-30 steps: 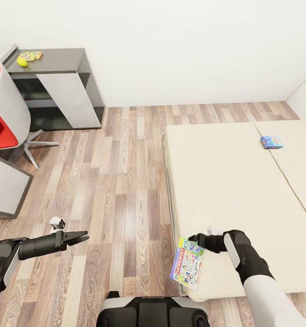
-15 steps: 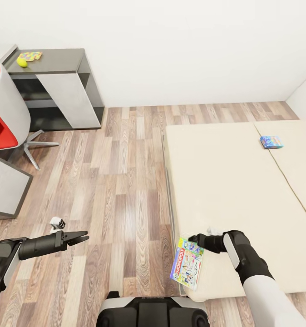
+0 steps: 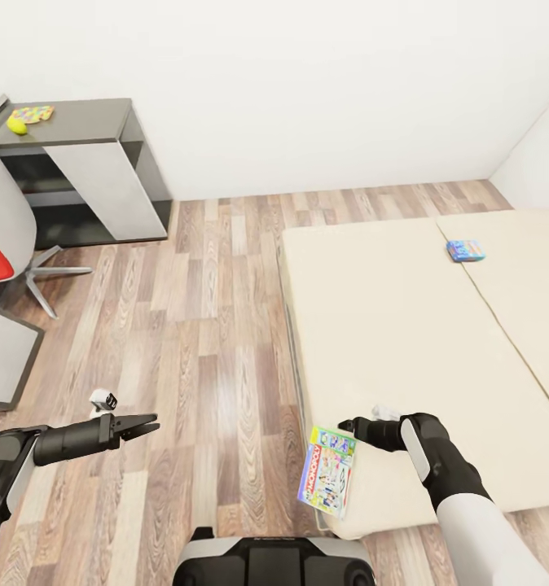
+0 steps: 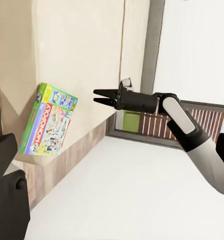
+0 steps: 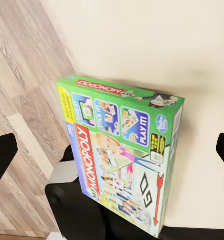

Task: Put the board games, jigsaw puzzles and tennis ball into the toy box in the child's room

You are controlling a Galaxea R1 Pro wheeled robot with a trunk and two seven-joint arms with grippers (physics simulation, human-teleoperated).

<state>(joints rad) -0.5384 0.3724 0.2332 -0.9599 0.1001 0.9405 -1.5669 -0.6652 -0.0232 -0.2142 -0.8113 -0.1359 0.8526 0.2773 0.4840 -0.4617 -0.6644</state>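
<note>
A green Monopoly board game (image 3: 327, 472) tilts over the near left corner of the cream bed (image 3: 388, 325), partly overhanging the floor. My right gripper (image 3: 345, 425) is open just above the game's top edge. The left wrist view shows a clear gap between the right gripper (image 4: 98, 97) and the game (image 4: 47, 120). The box (image 5: 121, 160) lies ahead of the spread right fingers. A blue board game (image 3: 465, 250) lies far back on the bed. A yellow tennis ball (image 3: 16, 124) and a colourful jigsaw puzzle (image 3: 33, 113) sit on the grey table (image 3: 87, 122). My left gripper (image 3: 148, 422) is open and empty over the floor.
A red and grey swivel chair (image 3: 2, 236) stands at the left beside a grey cabinet (image 3: 2, 358). A small white camera is mounted on my left wrist. My base (image 3: 274, 561) is close to the bed's corner.
The whole view has shifted, with the room sliding left and the table moving down in the picture. The Monopoly box now sits slightly further left from my right gripper.
</note>
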